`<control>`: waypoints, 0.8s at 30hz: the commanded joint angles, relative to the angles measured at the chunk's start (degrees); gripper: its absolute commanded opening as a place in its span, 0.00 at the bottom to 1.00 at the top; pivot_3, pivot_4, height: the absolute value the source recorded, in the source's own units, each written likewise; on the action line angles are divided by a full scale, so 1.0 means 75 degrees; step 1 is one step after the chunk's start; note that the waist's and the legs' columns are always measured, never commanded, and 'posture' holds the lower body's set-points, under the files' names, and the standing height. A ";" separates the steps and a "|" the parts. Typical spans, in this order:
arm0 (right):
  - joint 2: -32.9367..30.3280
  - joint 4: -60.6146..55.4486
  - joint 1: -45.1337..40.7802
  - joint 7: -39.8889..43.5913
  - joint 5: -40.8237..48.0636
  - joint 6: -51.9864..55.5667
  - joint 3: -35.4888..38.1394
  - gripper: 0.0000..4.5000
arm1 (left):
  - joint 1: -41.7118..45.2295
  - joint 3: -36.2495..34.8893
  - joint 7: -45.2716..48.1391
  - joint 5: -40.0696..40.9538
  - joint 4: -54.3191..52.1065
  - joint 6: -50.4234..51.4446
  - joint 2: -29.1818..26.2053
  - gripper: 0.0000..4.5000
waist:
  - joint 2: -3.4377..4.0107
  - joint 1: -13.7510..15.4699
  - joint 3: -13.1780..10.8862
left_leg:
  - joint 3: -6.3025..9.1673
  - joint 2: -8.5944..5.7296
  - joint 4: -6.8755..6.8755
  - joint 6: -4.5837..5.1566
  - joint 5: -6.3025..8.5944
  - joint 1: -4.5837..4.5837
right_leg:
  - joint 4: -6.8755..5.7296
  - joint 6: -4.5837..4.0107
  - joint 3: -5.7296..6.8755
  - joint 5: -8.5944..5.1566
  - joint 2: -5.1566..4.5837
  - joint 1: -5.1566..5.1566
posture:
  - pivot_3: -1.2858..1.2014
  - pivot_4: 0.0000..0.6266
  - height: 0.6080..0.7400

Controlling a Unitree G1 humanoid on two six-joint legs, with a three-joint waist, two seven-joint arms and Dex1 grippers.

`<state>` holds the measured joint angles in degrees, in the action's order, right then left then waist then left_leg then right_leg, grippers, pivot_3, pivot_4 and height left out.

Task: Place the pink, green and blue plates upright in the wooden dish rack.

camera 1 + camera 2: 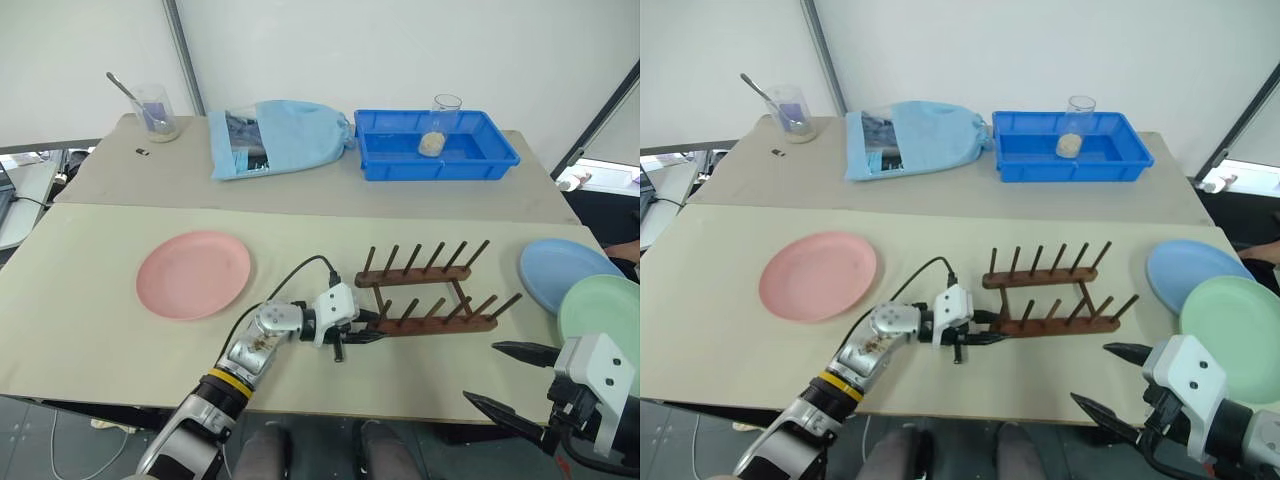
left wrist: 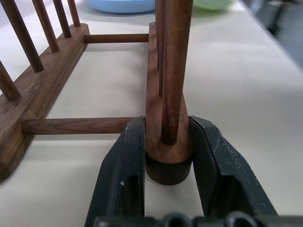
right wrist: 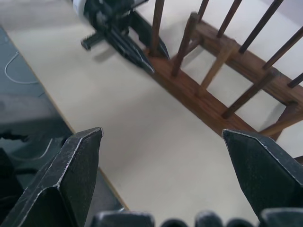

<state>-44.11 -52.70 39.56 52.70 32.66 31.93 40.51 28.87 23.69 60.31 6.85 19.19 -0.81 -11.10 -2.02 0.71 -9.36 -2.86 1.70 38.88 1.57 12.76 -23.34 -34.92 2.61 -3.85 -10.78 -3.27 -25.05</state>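
Beige table (image 1: 90, 270) holds the wooden dish rack (image 1: 430, 298), left gripper (image 1: 368, 330) clamped on its rail; right gripper (image 1: 505, 378) apart.

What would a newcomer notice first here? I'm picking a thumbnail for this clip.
The left gripper clamps the end of the wooden dish rack's near rail at the table's middle. The pink plate lies flat to its left; the blue plate and green plate overlap at the right edge.
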 commanded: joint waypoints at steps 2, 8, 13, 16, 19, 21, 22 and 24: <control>0.0083 -0.0041 -0.0037 -0.0060 -0.0393 -0.0435 -0.0357 1.00 | 0.0605 -0.0100 0.0048 -0.0242 0.0984 -0.0663 0.0148 0.19 | -0.0001 -0.0012 -0.0001 | -0.0001 -0.0001 0.0004 0.0000 0.0000 -0.0004 | 0.0006 0.0003 0.0000 0.0001 -0.0002 0.0001 | 0.52 0.24 1.00; 0.0134 0.0108 -0.0258 -0.0210 -0.0838 -0.0698 -0.0978 1.00 | 0.0863 -0.0407 -0.0087 -0.0203 0.1560 -0.1073 0.0292 0.43 | -0.0002 -0.0047 -0.0001 | 0.0000 0.0002 -0.0001 0.0002 0.0001 -0.0005 | 0.0002 0.0004 0.0000 0.0002 0.0004 -0.0005 | 0.52 0.24 1.00; -0.0011 0.0311 -0.0393 -0.0254 -0.1194 -0.0652 -0.1261 1.00 | 0.0680 -0.0493 -0.0016 -0.0281 0.1120 -0.1217 0.0003 0.92 | -0.0001 -0.0059 -0.0001 | 0.0004 0.0003 -0.0003 0.0003 0.0001 -0.0003 | -0.0005 0.0004 0.0000 0.0002 0.0008 -0.0006 | 0.52 0.24 1.00; -0.0273 0.0532 -0.0620 -0.0401 -0.1413 -0.0284 -0.1468 1.00 | 0.0187 -0.0666 0.0568 0.0288 -0.0548 -0.0292 -0.0749 0.92 | -0.0001 -0.0132 -0.0001 | 0.0001 0.0007 -0.0003 0.0003 0.0001 -0.0004 | -0.0004 0.0004 0.0000 0.0002 0.0006 -0.0008 | 0.52 0.24 1.00; -0.0518 0.1028 -0.0848 -0.0332 -0.1805 -0.0581 -0.1670 1.00 | -0.0431 -0.0545 0.1118 0.1081 -0.2386 0.1475 -0.1497 0.92 | 0.0002 -0.0183 0.0001 | 0.0000 0.0017 -0.0010 0.0003 0.0002 -0.0001 | -0.0008 -0.0003 0.0000 -0.0001 0.0006 -0.0010 | 0.52 0.24 1.00; -0.0603 0.1358 -0.1132 -0.0377 -0.1940 -0.0699 -0.1799 0.88 | -0.0721 -0.0344 0.1285 0.1480 -0.3324 0.2626 -0.1885 0.73 | 0.0004 -0.0190 0.0002 | 0.0001 0.0018 -0.0010 0.0003 0.0002 0.0003 | -0.0011 -0.0005 0.0000 -0.0004 0.0005 -0.0010 | 0.52 0.24 1.00; -0.0674 0.1531 -0.1298 -0.0376 -0.2014 -0.0722 -0.1895 0.82 | -0.0814 -0.0225 0.1251 0.1490 -0.3631 0.2912 -0.1966 0.65 | 0.0005 -0.0186 0.0003 | 0.0000 0.0018 -0.0009 0.0003 0.0002 0.0004 | -0.0011 -0.0004 -0.0001 -0.0004 0.0003 -0.0010 | 0.52 0.24 1.00; -0.0824 0.1887 -0.1652 -0.0368 -0.2184 -0.0718 -0.2212 0.67 | -0.0881 -0.0059 0.0772 0.1271 -0.3852 0.3275 -0.1818 0.44 | 0.0005 -0.0160 0.0002 | 0.0002 0.0014 -0.0005 0.0003 0.0001 0.0005 | -0.0011 -0.0003 -0.0001 -0.0004 -0.0002 -0.0006 | 0.52 0.24 1.00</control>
<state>-49.49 -39.38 28.13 49.97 17.29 27.85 24.48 21.83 22.20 68.03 16.07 -6.84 21.43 -25.60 -1.99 -0.49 -9.34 -2.83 1.77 38.87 1.59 12.77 -23.29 -35.00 2.60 -3.85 -10.81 -3.30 -25.07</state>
